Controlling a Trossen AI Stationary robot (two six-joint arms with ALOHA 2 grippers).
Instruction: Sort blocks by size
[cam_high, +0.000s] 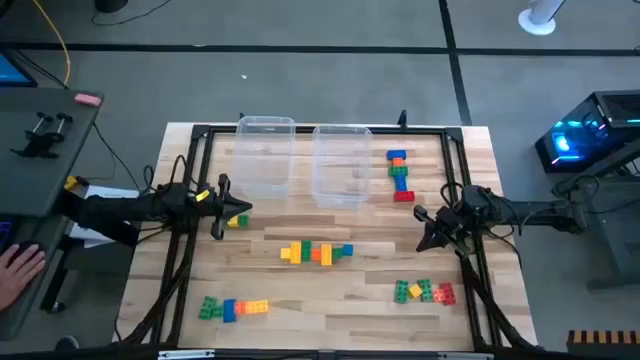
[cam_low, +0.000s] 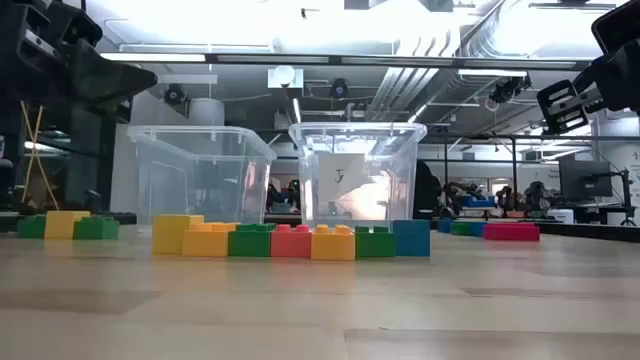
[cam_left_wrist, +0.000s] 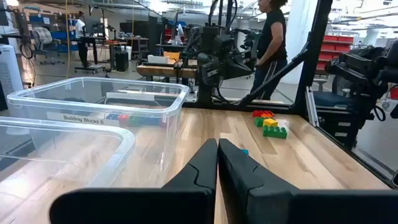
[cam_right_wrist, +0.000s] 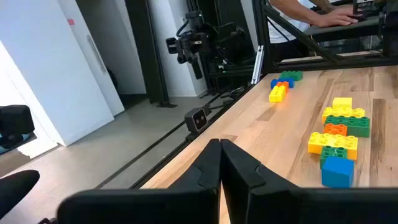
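Observation:
Studded blocks lie in several groups on the wooden table: a mixed row in the middle (cam_high: 315, 252), a row at the near left (cam_high: 235, 308), a cluster at the near right (cam_high: 424, 291), a column at the far right (cam_high: 399, 175), and a small yellow-green piece (cam_high: 237, 221). My left gripper (cam_high: 240, 208) hangs shut above the table's left side, beside that small piece. My right gripper (cam_high: 420, 228) hangs shut over the right side, pointing toward the middle row. In both wrist views the fingers (cam_left_wrist: 217, 149) (cam_right_wrist: 221, 149) are closed together with nothing between them.
Two clear plastic bins (cam_high: 265, 155) (cam_high: 341, 165) stand side by side at the far edge. A black frame (cam_high: 200, 135) runs around the table. A person's hand (cam_high: 20, 265) rests on a desk beyond the left edge. Bare wood lies between the block groups.

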